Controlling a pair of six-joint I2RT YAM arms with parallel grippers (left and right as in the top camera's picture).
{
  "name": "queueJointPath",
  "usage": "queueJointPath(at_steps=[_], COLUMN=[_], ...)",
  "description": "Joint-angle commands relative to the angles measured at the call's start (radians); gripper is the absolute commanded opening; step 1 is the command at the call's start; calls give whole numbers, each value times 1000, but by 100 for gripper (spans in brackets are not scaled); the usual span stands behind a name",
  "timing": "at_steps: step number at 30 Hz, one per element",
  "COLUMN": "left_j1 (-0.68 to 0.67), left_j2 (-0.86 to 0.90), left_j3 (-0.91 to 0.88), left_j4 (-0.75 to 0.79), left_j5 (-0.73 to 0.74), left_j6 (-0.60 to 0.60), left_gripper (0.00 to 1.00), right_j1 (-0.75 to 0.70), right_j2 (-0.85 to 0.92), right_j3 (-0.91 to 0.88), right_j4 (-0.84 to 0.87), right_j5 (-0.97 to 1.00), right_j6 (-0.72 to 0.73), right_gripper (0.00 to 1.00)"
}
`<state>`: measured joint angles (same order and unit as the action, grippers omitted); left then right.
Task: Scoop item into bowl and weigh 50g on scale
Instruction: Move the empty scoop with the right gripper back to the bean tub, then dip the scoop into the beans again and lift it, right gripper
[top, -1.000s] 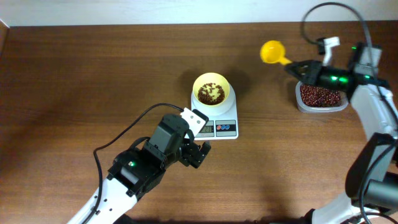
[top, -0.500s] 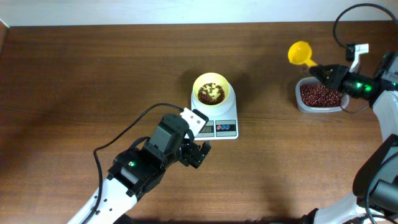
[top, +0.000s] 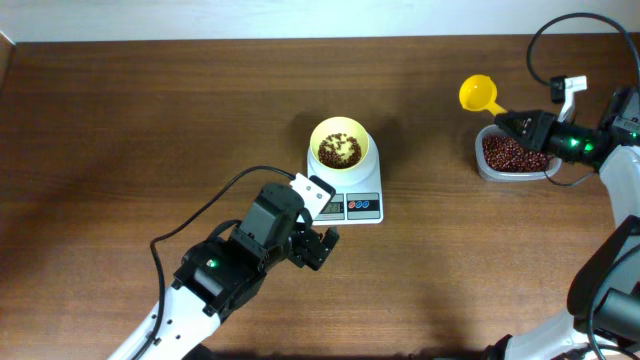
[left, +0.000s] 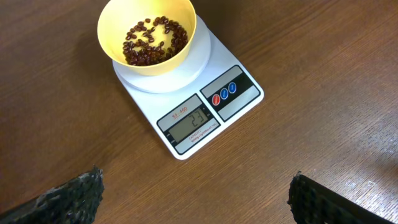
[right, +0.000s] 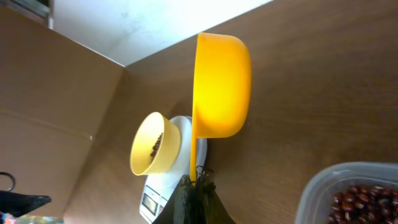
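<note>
A pale-yellow bowl (top: 341, 146) holding a thin layer of red-brown beans (left: 149, 40) stands on the white scale (top: 356, 189) at mid-table. The scale (left: 199, 106) shows its lit display in the left wrist view, and the bowl (left: 149, 34) stands on its platform. My left gripper (top: 318, 240) hovers open just in front of the scale, nothing between its fingers (left: 68, 199). My right gripper (top: 507, 118) is shut on the handle of a darker yellow scoop (top: 478, 94), held over bare wood beyond the far left corner of a clear tub (top: 515, 155) full of beans. The scoop (right: 219, 84) looks empty.
The tub (right: 354, 196) of beans stands near the table's right edge. A cable runs from the left arm across the wood at lower left. A white wall borders the table's far edge.
My right gripper has carried the scoop rightward, from between the scale and the tub to beyond the tub's far left corner. The left arm has stayed still.
</note>
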<state>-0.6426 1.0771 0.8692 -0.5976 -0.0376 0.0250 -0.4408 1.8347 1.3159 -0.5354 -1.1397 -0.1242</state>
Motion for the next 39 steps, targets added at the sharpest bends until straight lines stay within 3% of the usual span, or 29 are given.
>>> queueJointPath(at_steps=[1,7,14,23,39], left_j1=[4,4,4,4,4], left_j2=[-11,-11,-11,-11,-11], left_j3=[-8,-8,-8,-8,-8], left_j4=[1,1,1,1,1], left_j5=[-8,-7,-7,-7,-8], left_j6=[-13,-13,-13,-13,-13], left_gripper=[99,99,99,99,99], right_j1=[1,-14,-125,-149,-34], right_j2=[4,-7,-146,-185,-98], right_j3=[-3,-1,3,2,-5], right_j4=[-43,-83,-188,-314,-287], right_j5=[154,206,171,682,855], right_j6=[-95,-154,-209,-317,-317], right_gripper=[4,4,4,4,4])
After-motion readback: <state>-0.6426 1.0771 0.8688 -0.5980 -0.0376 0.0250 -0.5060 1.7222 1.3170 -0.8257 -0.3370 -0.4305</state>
